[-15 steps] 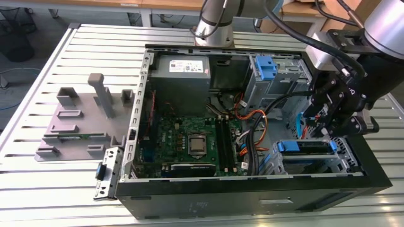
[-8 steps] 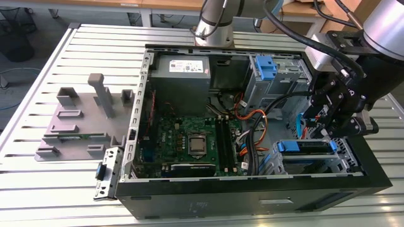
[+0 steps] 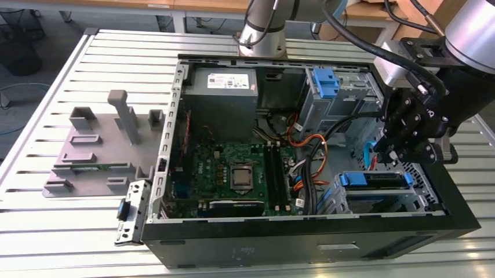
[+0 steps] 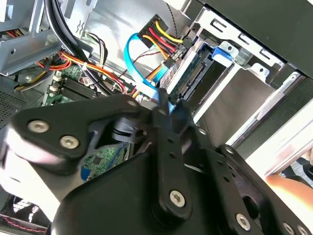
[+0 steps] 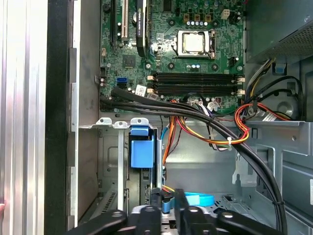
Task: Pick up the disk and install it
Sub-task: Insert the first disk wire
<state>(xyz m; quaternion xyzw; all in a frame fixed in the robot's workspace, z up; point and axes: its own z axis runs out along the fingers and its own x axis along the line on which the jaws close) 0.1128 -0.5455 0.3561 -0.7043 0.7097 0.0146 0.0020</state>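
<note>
One open computer case [image 3: 309, 240] lies on one slatted metal table [image 3: 46, 231]. Inside the case are one green motherboard [image 3: 232, 174], carrying one bare processor [image 3: 241, 175], and one grey power supply [image 3: 222, 92] beside the board. One disk [image 3: 375, 180] in its blue bracket sits in the drive bay near the case's front. One grey fixture tray [image 3: 97, 153] rests on the table beside the case. One black claw [image 3: 396, 152] hangs over the case.

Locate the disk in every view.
Exterior view: the disk sits in the drive cage on the exterior view's right.
Second wrist view: disk edge-on inside the metal cage.
First wrist view: disk, blue bracket end, beside the case wall.
Shared landmark: motherboard.
</note>
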